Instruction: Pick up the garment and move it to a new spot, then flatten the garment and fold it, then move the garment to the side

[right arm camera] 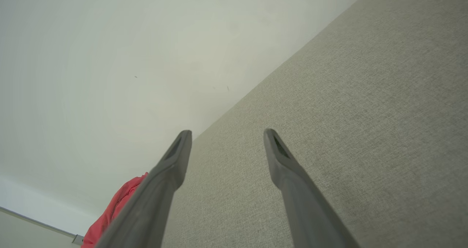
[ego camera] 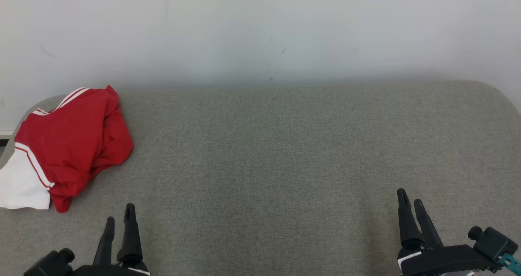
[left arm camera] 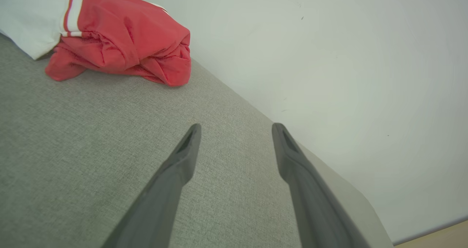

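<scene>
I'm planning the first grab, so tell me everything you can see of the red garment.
The garment is red, thin-looking cloth with a white panel at its near left end and narrow white stripes along its seams. It is not flat: it lies crumpled in a loose, folded-over heap at the far left of the grey fabric surface, close to the pale wall. Its white part runs off the left edge of the head view. Only the surface touches it.
</scene>
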`<state>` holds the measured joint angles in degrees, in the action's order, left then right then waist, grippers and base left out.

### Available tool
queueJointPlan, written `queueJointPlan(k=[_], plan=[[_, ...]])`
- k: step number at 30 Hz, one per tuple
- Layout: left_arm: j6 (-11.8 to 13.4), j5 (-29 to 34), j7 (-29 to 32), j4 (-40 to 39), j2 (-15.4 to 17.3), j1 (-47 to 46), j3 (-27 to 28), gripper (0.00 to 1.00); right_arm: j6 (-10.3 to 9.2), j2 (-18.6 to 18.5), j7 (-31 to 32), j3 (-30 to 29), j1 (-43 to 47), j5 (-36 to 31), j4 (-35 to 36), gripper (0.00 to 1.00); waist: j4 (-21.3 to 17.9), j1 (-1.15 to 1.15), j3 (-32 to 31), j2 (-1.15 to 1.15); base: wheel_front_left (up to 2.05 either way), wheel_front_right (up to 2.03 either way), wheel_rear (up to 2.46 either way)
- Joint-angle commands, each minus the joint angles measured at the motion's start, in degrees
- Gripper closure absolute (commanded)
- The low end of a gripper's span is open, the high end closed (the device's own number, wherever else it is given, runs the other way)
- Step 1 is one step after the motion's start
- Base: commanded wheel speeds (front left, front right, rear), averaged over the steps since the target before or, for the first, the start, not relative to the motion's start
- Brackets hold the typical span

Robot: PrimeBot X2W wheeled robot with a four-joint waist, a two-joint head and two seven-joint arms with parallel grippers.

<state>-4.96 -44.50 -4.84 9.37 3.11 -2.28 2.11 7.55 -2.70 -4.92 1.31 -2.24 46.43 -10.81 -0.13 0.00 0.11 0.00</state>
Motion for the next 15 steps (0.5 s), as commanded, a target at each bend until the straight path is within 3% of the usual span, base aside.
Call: queueJointPlan(k=[1, 15], plan=[[0.21, 2.02, -0.49, -1.00, 0.47, 0.01, -0.12, 0.00, -0.05, -0.19, -0.46, 0.29, -0.10, -1.86, 0.92, 0.00, 0.01, 0.00, -0.02, 0.00, 0.00, 0.00, 0.00], [0.31, 12.11, -2.94, -2.00, 0.88, 0.63, -1.28, 0.00, -0.06, -0.21, -2.86, 1.69, 0.36, -12.40, 1.37, 0.00, -0.06, 0.00, -0.10, 0.00, 0.00, 0.00, 0.00]])
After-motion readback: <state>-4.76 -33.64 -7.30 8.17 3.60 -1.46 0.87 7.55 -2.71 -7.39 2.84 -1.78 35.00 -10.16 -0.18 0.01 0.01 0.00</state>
